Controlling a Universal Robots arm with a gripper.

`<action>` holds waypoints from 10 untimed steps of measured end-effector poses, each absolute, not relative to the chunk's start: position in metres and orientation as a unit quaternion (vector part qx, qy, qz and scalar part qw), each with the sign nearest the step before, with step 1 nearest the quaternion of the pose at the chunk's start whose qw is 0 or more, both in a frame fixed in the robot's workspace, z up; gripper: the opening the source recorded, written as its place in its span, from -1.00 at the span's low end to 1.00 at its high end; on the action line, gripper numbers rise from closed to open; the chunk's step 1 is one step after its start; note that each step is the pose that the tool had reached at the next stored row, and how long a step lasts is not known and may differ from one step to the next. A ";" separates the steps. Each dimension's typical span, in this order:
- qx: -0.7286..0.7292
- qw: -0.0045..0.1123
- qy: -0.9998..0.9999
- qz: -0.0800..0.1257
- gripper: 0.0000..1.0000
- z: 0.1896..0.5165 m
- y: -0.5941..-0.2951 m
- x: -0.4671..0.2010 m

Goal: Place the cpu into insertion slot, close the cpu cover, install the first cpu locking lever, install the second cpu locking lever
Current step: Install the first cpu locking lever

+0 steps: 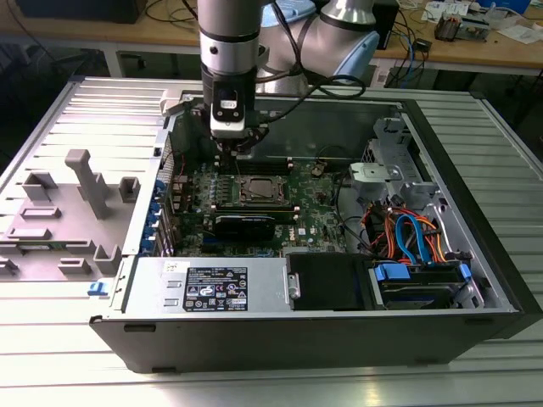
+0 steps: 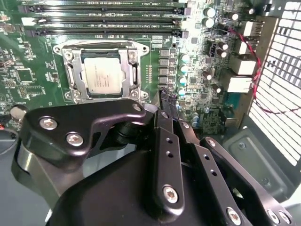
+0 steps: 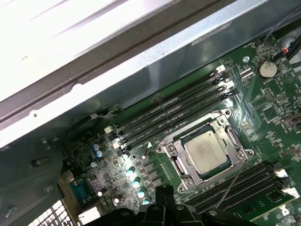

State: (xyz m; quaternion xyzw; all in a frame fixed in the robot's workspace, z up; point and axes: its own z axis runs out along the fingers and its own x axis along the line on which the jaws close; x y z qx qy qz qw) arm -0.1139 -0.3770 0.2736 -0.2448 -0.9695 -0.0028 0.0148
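Observation:
The cpu [image 2: 103, 77] lies flat in its socket on the green motherboard, its silver-grey top showing in both wrist views [image 3: 207, 151] and in the exterior view [image 1: 260, 190]. The cpu cover [image 2: 75, 81] lies down around it as a silvery frame [image 3: 177, 163]. A thin wire lever [image 3: 230, 186] stands off one side of the socket. My gripper [image 2: 165, 100] hovers just beside the socket, toward the case's rear wall, fingers together with nothing between them. In the exterior view the gripper [image 1: 231, 153] hangs over the board's back left part.
Rows of black memory slots [image 2: 103, 19] flank the socket. A black expansion card [image 1: 244, 225] lies in front of it, and the power supply [image 1: 212, 288] and drive cage with cables [image 1: 416, 246] fill the case front and the exterior view's right. Grey fixtures [image 1: 85, 182] stand outside.

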 end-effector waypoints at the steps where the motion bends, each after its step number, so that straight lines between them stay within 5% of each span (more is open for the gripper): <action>1: -0.245 0.015 -0.969 -0.003 -0.79 0.276 -0.377 -0.114; 10: -0.201 0.014 -0.979 -0.002 -0.79 0.278 -0.377 -0.115</action>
